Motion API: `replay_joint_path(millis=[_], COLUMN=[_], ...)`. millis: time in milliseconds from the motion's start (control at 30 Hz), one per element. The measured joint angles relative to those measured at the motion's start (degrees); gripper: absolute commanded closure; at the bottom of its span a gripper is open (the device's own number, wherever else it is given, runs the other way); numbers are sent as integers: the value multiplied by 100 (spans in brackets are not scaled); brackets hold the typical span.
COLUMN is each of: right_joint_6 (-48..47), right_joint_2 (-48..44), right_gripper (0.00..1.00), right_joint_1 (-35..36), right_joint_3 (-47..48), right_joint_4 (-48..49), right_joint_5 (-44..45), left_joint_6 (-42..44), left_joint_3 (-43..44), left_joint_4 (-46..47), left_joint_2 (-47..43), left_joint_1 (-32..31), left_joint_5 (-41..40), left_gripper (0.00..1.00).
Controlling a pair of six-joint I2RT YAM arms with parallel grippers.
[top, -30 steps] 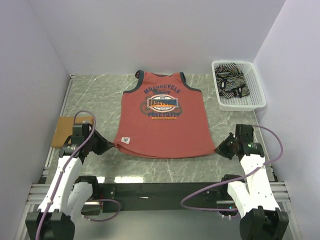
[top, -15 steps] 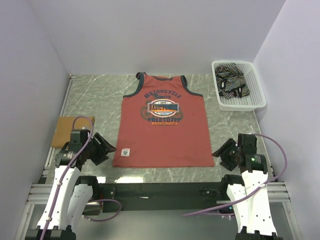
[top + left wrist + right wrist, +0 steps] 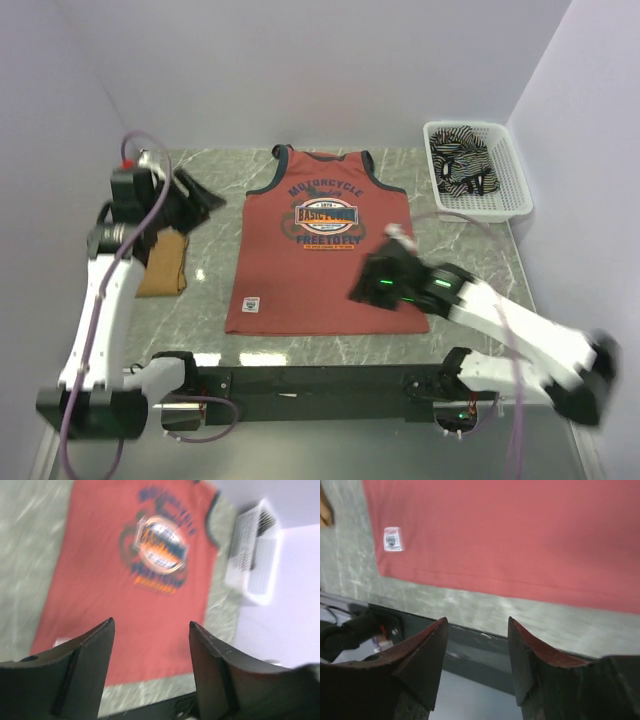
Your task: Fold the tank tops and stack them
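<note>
The brick-red tank top [image 3: 320,250] lies flat, chest lettering up, in the middle of the table. A folded mustard-tan top [image 3: 163,262] rests to its left. The striped top [image 3: 462,168] is bunched in the white basket [image 3: 520,195]. My left gripper [image 3: 192,196] hangs open above the table's far left, holding nothing; its wrist view looks down on the red top [image 3: 125,570] between its spread fingers [image 3: 95,650]. My right gripper [image 3: 362,288] hovers open over the red top's lower right part; its wrist view shows the hem [image 3: 520,587] and the table's front edge.
The basket [image 3: 255,555] stands at the back right corner. Purple walls close in the left, back and right sides. A dark rail [image 3: 320,380] with the arm bases runs along the near edge. The tan top's corner [image 3: 324,510] shows at the right wrist view's left edge.
Both grippers opened and let go of the red top's hem corners; the hem now lies flat. The left arm rose to the far left; the right arm swung left over the top.
</note>
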Motion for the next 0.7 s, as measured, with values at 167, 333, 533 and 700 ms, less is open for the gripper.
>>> replay_joint_path(millis=[167, 333, 533, 700], right_joint_6=[448, 435, 308, 219], right_joint_2=[3119, 5136, 6769, 7617], right_gripper=[60, 63, 64, 66], right_joint_1=[1683, 2365, 2754, 2927], right_joint_3=[1871, 3893, 5742, 6334], right_joint_4=[782, 986, 946, 800], right_joint_5=[903, 1287, 1353, 1311], left_joint_6=[28, 28, 28, 31], left_joint_3=[1532, 3032, 3860, 3936], left_joint_4=[341, 442, 573, 570], left_joint_2=[953, 968, 758, 721], left_joint_1=[164, 195, 205, 205], left_joint_5=[267, 291, 341, 448], left_gripper=[33, 33, 34, 35])
